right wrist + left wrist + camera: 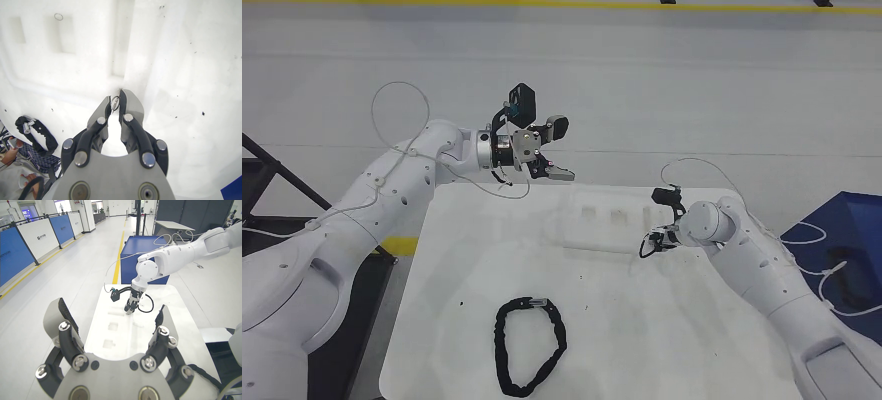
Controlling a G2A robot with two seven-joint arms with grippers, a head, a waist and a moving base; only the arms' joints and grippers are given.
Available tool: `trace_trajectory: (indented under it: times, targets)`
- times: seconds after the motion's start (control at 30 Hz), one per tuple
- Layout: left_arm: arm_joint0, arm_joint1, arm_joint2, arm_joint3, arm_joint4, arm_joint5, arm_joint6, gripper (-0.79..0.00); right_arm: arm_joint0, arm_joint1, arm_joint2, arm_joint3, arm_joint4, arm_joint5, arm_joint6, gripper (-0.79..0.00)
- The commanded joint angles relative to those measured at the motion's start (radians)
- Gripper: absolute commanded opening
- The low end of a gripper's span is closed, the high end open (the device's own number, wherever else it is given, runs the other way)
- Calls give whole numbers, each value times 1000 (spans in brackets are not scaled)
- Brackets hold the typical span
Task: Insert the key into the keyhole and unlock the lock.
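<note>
Top view: the lock [530, 345], a black sleeved chain loop, lies on the table [442, 300] well apart from both grippers. The left gripper [564, 150] hangs above the table's far edge.

Left wrist view: its jaws stand wide with nothing between them.

Right wrist view: the right gripper [115, 98], nearly closed, is closing on a small silver key [114, 106] and its ring over the foam tray [75, 75]. The lock's silver body faces up, well apart from the fingertips.

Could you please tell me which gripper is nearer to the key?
Right. The right gripper is closing on the key at the foam tray; the left gripper hovers open near the table's far edge.
</note>
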Motion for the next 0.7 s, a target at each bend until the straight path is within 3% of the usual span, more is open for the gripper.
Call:
trace_trajectory:
  times: [0.0, 0.3, 0.67]
  targets:
    - [0, 0, 0, 0, 0, 0, 0, 0, 2, -3, -2, 3, -7, 10, 0, -785]
    - [0, 0, 0, 0, 0, 0, 0, 0, 36, -12, 0, 33, -34, 18, 57, -785]
    - [0, 0, 0, 0, 0, 0, 0, 0, 30, 39, 102, -81, -68, 10, 202, -785]
